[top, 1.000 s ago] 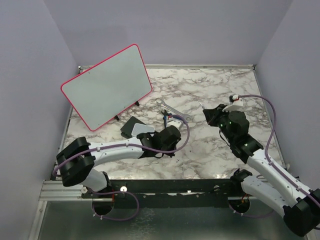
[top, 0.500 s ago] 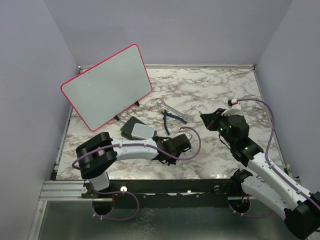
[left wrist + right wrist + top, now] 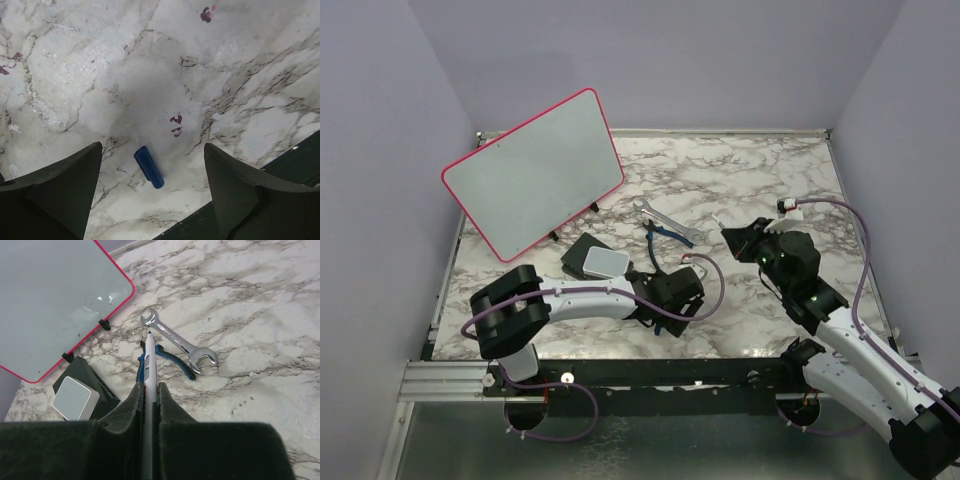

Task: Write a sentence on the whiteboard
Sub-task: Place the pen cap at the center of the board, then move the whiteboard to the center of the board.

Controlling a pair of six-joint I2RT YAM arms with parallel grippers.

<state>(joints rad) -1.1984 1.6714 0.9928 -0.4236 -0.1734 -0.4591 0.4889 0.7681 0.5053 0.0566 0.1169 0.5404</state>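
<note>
- Your marble table (image 3: pixel 760 170) fills the middle of the top view.
- The whiteboard (image 3: pixel 533 172) stands propped and tilted in the upper left of that view, at the table's far left corner. Its face is a plain pale grey.
- Your left gripper (image 3: pixel 152 147) hangs low over the marble at lower centre of the top view, near the front edge. Its fingers are spread wide and hold nothing.
- Your right gripper (image 3: pixel 149 387), right of centre, is clamped tight on a white marker (image 3: pixel 148 355) whose dark tip points toward the wrench.
- A dark block with a pale pad (image 3: pixel 592 257) lies just below the board's lower right corner.
- A wrench (image 3: pixel 665 220) and blue-handled pliers (image 3: pixel 660 238) lie close together at centre.
- A small blue cap (image 3: pixel 148 167) lies on the marble between the left fingers, touching neither.
</note>
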